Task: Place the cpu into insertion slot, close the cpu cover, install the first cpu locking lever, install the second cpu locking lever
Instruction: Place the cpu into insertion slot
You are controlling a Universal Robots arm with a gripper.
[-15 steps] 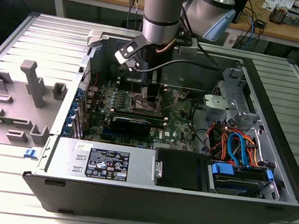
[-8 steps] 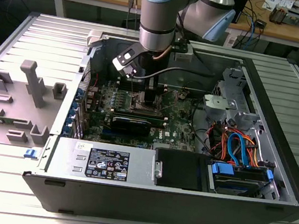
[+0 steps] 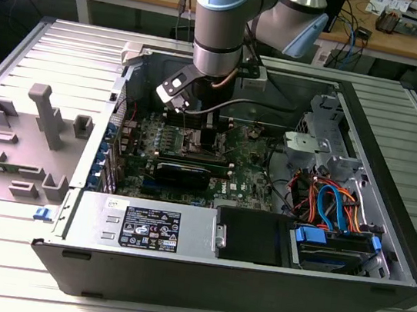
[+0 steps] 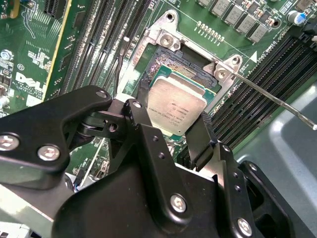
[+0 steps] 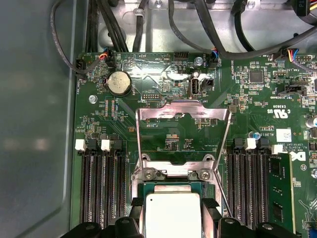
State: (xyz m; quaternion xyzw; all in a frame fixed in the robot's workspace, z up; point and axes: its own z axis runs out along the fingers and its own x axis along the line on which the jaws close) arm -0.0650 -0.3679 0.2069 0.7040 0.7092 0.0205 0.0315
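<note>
The jaws are closed on the cpu, one finger on each of two opposite edges, so the gripper holds it level, right over the slot. Whether it already rests in the slot I cannot tell. The cover stands swung up and open behind, and both levers are unlatched. Memory slots flank the slot. I judge this the first step, placement. Seating calls for the chip to sit square and flat, with no force.

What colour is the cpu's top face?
The cpu top is dull silver-grey metal; it shows best in the second wrist view.
</note>
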